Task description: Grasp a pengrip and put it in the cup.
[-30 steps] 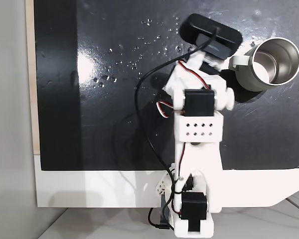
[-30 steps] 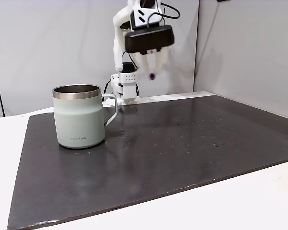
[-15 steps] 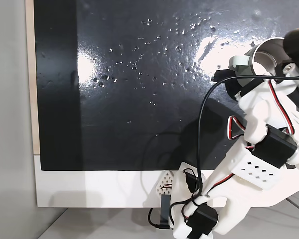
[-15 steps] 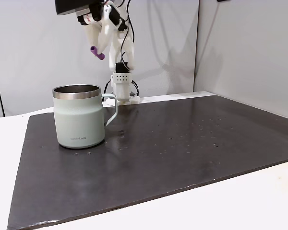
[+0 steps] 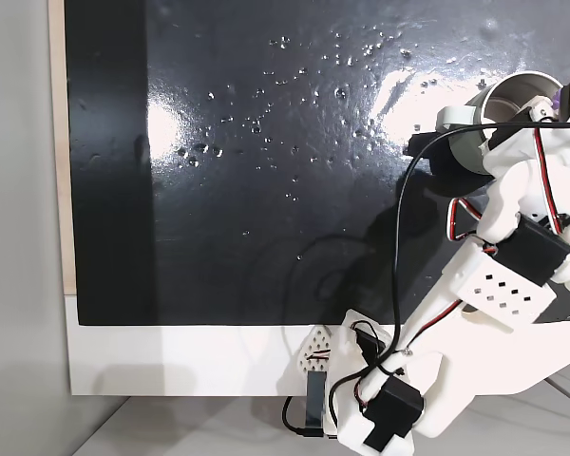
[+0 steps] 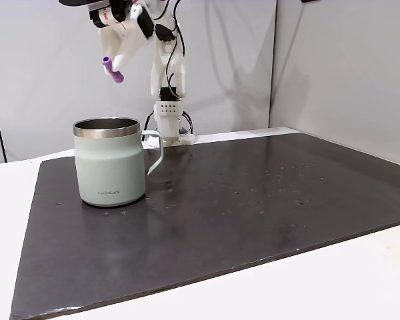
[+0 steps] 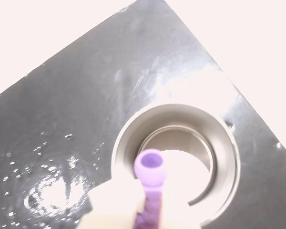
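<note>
Gripper (image 6: 112,67) clamped on pengrip (image 6: 112,69), tilted, tip toward 7 o'clock; cup (image 6: 110,161) mouth directly below.

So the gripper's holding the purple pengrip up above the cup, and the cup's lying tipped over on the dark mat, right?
Not quite. The cup stands upright on the dark mat, as a fixed view shows. The rest holds: the gripper holds the purple pengrip above it, and the wrist view looks down into its open mouth.

We count one pengrip (image 6: 113,69), one cup (image 6: 111,162), one black mat (image 6: 253,200) on one white table (image 5: 171,361), and one white robot arm (image 5: 484,304).
</note>
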